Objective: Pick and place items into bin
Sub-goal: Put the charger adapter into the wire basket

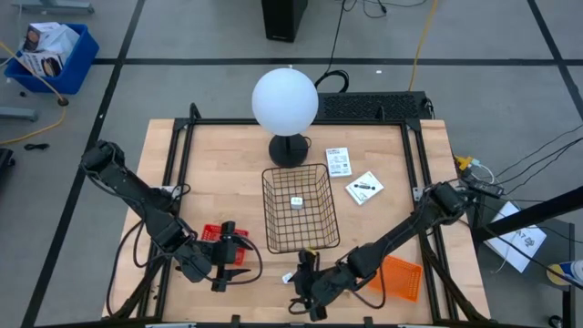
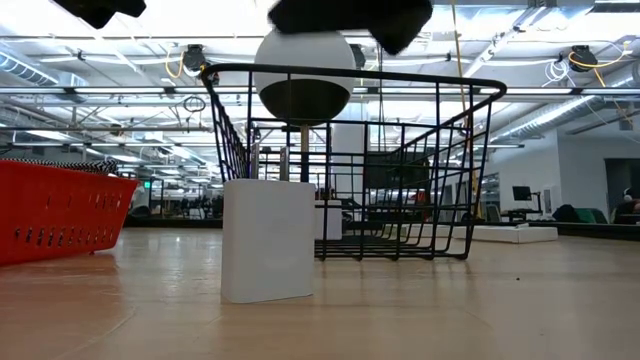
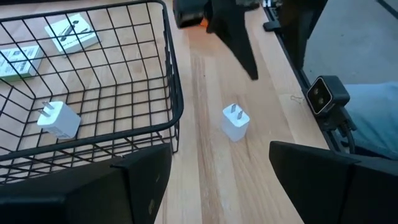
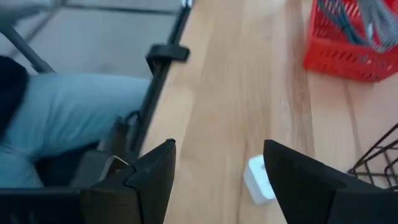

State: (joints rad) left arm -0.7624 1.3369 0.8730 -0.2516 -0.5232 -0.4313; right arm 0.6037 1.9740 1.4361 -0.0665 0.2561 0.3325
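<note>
Near the table's front edge, a small white plug-shaped block (image 3: 235, 122) stands on the wood just outside the black wire basket (image 1: 301, 210), which holds a second white block (image 1: 296, 201). The right gripper (image 1: 306, 284) is above it and the left gripper (image 1: 230, 255) is near the red basket, both with fingers spread, empty.

My fingers (image 4: 155, 180) are matt black plastic. The table (image 1: 219, 182) is pale wood, smooth, with fine grain. The bin (image 1: 301, 210) is thin black wire. The block (image 3: 236, 121) looks like smooth white plastic with metal prongs. The red basket (image 4: 354, 43) is glossy plastic.
</note>
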